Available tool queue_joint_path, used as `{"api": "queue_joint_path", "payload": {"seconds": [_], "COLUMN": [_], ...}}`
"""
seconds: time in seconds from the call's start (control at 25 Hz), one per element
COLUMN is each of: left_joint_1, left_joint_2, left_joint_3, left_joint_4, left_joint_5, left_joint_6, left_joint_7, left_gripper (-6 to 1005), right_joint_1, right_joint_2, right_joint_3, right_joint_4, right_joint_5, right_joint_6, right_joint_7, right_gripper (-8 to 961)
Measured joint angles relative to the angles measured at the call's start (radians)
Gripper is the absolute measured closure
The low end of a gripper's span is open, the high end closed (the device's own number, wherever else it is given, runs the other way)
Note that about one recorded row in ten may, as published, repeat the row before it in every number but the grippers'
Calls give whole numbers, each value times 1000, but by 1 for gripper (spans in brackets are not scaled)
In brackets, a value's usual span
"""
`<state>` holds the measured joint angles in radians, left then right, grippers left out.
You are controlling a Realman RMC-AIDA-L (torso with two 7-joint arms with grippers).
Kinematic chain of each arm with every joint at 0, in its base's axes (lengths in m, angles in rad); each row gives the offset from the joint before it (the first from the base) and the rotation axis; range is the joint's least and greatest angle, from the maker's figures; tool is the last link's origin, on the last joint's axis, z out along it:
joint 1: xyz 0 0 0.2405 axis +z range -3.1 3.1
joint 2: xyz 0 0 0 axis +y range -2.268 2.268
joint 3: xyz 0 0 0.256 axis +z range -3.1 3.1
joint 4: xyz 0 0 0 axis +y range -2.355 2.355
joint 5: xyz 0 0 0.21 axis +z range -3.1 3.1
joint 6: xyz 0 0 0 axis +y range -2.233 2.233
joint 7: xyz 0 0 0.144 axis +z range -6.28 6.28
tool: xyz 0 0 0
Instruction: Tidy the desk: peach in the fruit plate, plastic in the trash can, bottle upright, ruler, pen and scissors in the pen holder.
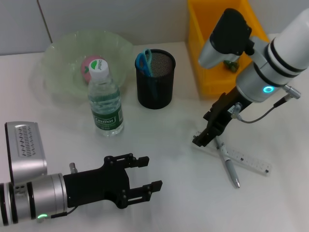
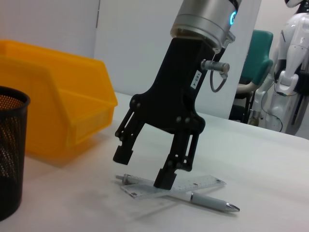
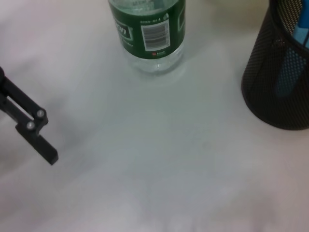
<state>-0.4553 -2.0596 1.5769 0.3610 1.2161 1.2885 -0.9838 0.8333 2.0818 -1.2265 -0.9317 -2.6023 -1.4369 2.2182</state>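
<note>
- My right gripper (image 2: 145, 166): lower centre of the left wrist view, jaws spread wide and empty, pointing down over the pen and ruler; one fingertip (image 2: 164, 180) sits at or just above the ruler, contact uncertain.
- Ruler (image 1: 246, 160): clear, flat on the worktop (image 1: 174, 203), lower right of the head view.
- Pen (image 1: 228, 166): silver, lying crossed with the ruler.
- My left gripper (image 1: 145, 176): lower left of the head view, jaws released, holding nothing, just above the worktop.
- Bottle (image 1: 105, 99): upright, green label, left of centre.
- Pen holder (image 1: 155, 79): black mesh, upper centre, blue-handled scissors (image 1: 144, 60) inside.
- Fruit plate (image 1: 63, 63): pale green, upper left, peach (image 1: 88, 65) in it, behind the bottle.
- Yellow bin (image 1: 203, 58): upper right.
</note>
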Motion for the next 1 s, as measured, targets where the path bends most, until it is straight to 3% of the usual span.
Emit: {"api": "queue_joint_path", "payload": {"seconds": [0.4,1.0], "left_joint_1": [-5,-5], "left_joint_2": [-1,-1], "left_joint_3": [-3,-3], "left_joint_4": [2,2], "left_joint_5": [0,0], "left_joint_6": [-2,-12], "left_joint_7": [-1,-1], "left_gripper": [322,322], "right_joint_1": [37,56], "right_joint_2": [-2,-1], "right_joint_3": [-4,-4], "right_joint_4": [118,178], "right_joint_5": [1,1], "right_joint_6": [77,106], "right_joint_7": [3,5], "right_gripper": [223,251]}}
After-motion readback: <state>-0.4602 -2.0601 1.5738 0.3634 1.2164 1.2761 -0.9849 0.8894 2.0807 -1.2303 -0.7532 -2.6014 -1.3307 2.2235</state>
